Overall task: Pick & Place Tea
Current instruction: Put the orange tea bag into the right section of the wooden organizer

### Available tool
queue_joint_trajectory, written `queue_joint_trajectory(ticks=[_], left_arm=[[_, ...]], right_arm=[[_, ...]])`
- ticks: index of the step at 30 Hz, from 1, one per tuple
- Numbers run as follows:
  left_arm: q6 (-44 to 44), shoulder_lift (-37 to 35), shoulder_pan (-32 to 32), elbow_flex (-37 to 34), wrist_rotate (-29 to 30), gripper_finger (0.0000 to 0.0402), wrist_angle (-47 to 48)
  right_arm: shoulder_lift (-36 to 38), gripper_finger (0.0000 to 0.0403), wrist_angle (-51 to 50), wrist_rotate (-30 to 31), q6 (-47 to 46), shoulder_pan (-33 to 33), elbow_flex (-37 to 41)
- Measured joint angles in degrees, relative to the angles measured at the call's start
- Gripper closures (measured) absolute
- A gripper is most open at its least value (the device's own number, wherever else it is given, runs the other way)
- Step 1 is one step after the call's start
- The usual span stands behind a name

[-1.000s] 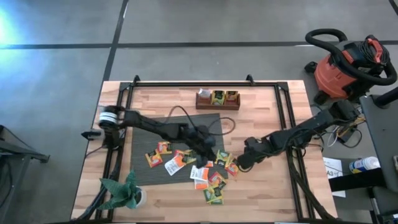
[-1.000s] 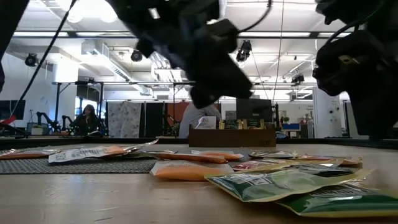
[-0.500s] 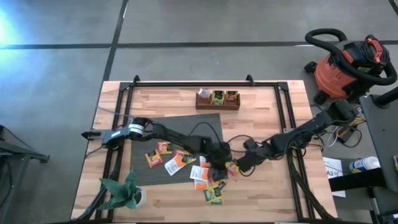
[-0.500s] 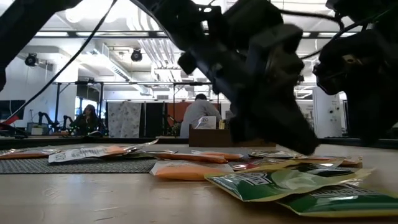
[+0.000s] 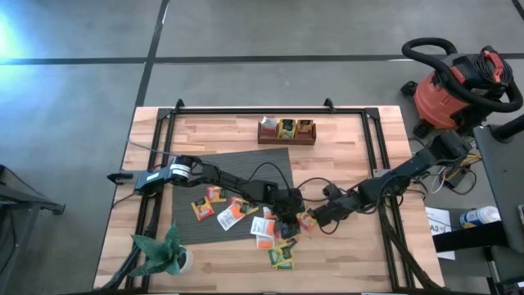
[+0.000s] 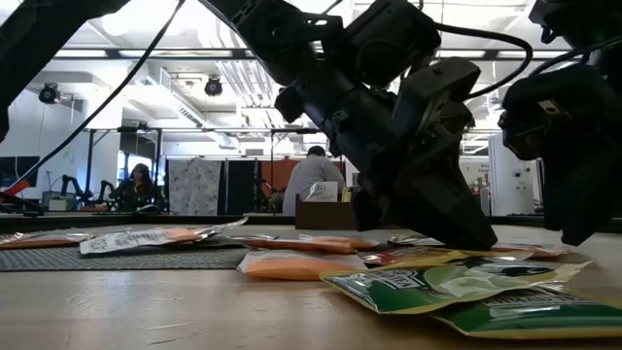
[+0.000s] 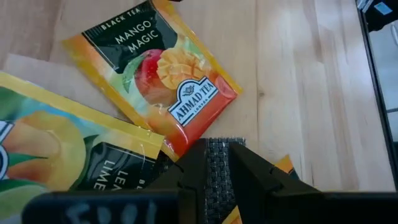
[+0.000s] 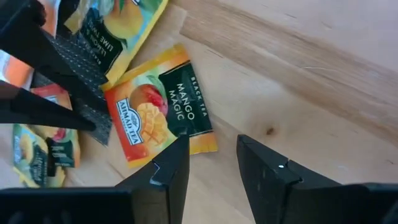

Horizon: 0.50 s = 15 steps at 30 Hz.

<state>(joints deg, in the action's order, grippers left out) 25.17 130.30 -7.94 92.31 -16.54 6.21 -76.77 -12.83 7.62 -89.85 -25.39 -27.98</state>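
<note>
Mango tea packet (image 8: 158,115): a flat, glossy foil square, orange-yellow with a dark band, lying on the bare wooden worktop (image 5: 344,147) just beside the heap of other packets (image 5: 278,242). We see the left pincer (image 7: 214,162) at its edge, fingers nearly together, holding nothing. The right pincer (image 8: 211,165) hovers near the opposite edge, parted and empty. We judge that the slick, thin packet may slide away, or the two pincers may collide.
</note>
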Motion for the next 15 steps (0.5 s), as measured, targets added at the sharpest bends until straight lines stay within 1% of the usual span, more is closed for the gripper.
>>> queue_joint_trajectory(ticks=[7,15], left_arm=[[-1.08,-3.11,-0.7,-0.18,0.45,0.0333,-0.32],[-1.47,-1.37,-0.34,-0.13,1.69,0.0333,-2.52]], right_arm=[[0.02,0.0271,1.19,0.04,-0.18,0.0,0.82],[0.02,0.0271,1.39,0.33,0.03,0.0,0.8]])
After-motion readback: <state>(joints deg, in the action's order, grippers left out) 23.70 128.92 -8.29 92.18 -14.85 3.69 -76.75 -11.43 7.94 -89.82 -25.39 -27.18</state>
